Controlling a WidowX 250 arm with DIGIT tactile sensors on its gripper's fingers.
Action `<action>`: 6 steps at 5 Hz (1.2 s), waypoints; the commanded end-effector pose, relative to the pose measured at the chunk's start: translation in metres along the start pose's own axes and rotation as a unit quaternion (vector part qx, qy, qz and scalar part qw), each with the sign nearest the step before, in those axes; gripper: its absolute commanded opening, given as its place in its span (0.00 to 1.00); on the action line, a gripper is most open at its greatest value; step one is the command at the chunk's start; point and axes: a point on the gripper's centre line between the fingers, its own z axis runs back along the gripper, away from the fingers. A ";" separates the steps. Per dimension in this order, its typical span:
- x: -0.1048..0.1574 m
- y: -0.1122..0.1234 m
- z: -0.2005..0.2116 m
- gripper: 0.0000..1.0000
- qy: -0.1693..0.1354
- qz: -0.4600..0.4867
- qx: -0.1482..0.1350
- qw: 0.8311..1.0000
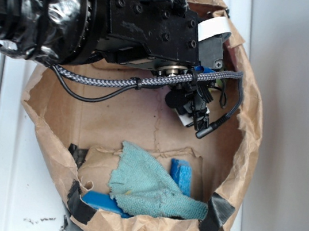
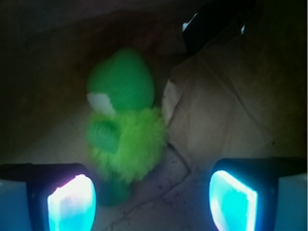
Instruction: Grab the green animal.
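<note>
The green animal (image 2: 125, 125) lies on the brown paper floor in the wrist view. It has a fuzzy yellow-green body, a darker green head with a white patch, and a dark green foot near the left pad. My gripper (image 2: 153, 202) is open, its two glowing pads (image 2: 72, 202) set wide apart. The toy sits just ahead of the jaws, left of centre, and nothing is between them. In the exterior view the gripper (image 1: 193, 112) reaches down inside the paper bag, and the arm hides the toy.
The rolled-down brown paper bag (image 1: 244, 135) walls in the work area, with black tape (image 1: 218, 212) on its rim. A teal terry cloth (image 1: 149, 187) lies over blue sponge blocks (image 1: 181, 175) at the near side. A raised paper fold (image 2: 226, 96) stands to the right of the toy.
</note>
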 end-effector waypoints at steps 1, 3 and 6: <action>0.007 -0.007 0.004 1.00 -0.033 -0.006 -0.020 0.999; 0.002 -0.012 -0.007 1.00 -0.044 -0.008 -0.002 0.999; -0.008 -0.023 -0.021 1.00 -0.044 -0.019 0.006 0.999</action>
